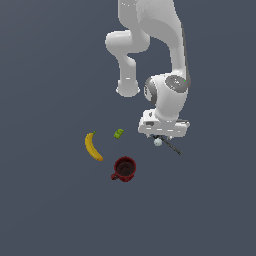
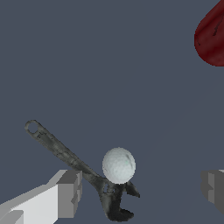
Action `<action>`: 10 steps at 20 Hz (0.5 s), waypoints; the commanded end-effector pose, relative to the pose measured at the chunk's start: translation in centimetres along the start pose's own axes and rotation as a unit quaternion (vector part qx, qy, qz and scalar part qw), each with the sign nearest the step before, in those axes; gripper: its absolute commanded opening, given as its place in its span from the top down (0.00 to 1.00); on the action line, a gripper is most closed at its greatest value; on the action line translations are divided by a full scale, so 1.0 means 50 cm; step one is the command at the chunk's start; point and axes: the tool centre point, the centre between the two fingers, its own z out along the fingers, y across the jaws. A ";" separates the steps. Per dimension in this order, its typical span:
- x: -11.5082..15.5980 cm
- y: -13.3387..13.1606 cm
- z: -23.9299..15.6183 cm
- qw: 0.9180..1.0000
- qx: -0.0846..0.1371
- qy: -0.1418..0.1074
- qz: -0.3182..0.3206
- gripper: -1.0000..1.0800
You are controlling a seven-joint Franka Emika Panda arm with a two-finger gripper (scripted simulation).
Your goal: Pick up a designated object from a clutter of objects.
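The small pale white ball (image 1: 158, 142) lies on the dark floor just under my wrist, touching the thin dark wrench (image 1: 172, 146). In the wrist view the ball (image 2: 118, 165) rests against the wrench's jaw end (image 2: 114, 199), with the wrench handle (image 2: 52, 143) running away from it. My gripper (image 2: 141, 188) is open, its two grey fingers (image 2: 70, 192) standing on either side of the ball and apart from it. The gripper is mostly hidden under the hand in the exterior view (image 1: 161, 136).
A dark red mug (image 1: 124, 168) stands toward the exterior view's left of the ball; its edge shows in the wrist view (image 2: 212, 37). A small green block (image 1: 118, 133) and a yellow banana (image 1: 92, 146) lie further to the exterior view's left.
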 end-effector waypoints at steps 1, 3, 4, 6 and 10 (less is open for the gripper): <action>-0.018 -0.010 0.025 1.000 0.001 -0.001 0.005 0.04; -0.029 -0.015 0.039 1.000 0.001 -0.003 0.007 0.04; -0.033 -0.018 0.044 1.000 0.001 -0.003 0.008 0.04; -0.039 -0.021 0.052 1.000 0.001 -0.004 0.009 0.04; -0.042 -0.021 0.054 1.000 0.001 -0.005 0.009 0.04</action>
